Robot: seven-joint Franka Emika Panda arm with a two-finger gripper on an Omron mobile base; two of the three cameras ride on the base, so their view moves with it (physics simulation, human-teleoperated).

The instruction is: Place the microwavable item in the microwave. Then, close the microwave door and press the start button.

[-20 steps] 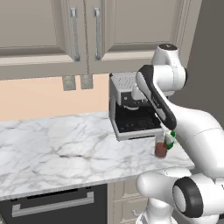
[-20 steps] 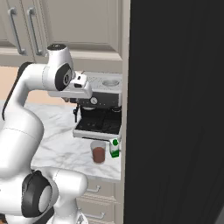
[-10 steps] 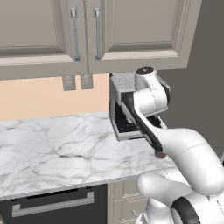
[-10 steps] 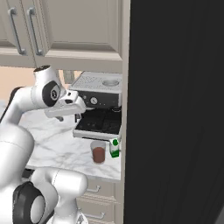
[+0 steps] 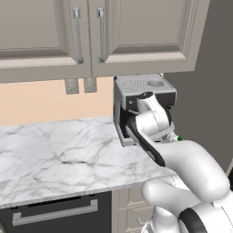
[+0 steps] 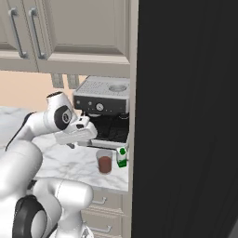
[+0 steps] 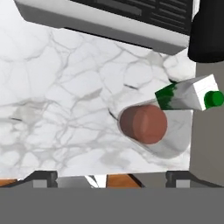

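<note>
The microwavable item (image 6: 105, 163) is a small clear cup with red-brown contents, standing on the marble counter (image 6: 69, 162) in front of the coffee machine. The hand view looks down on the cup (image 7: 143, 124), with its mouth facing the camera. My gripper (image 7: 111, 178) is open, with its two dark fingertips (image 7: 43, 177) far apart at the bottom edge and nothing between them. It hovers above the counter, short of the cup and apart from it. In the left base view my arm covers the cup. The microwave, its door and the start button are out of view.
A small green-topped white item (image 6: 122, 157) stands close to the cup's right (image 7: 192, 94). The silver-and-black coffee machine (image 6: 103, 100) stands just behind both. A tall black fridge (image 6: 186, 116) walls off the right. The counter's front edge (image 7: 109, 168) lies just below the cup. Cabinets (image 5: 91, 32) hang overhead.
The arm has swung down from beside the coffee machine, and the hand now sits low over the counter left of the cup. The jaws have opened wide. The cup has not moved.
</note>
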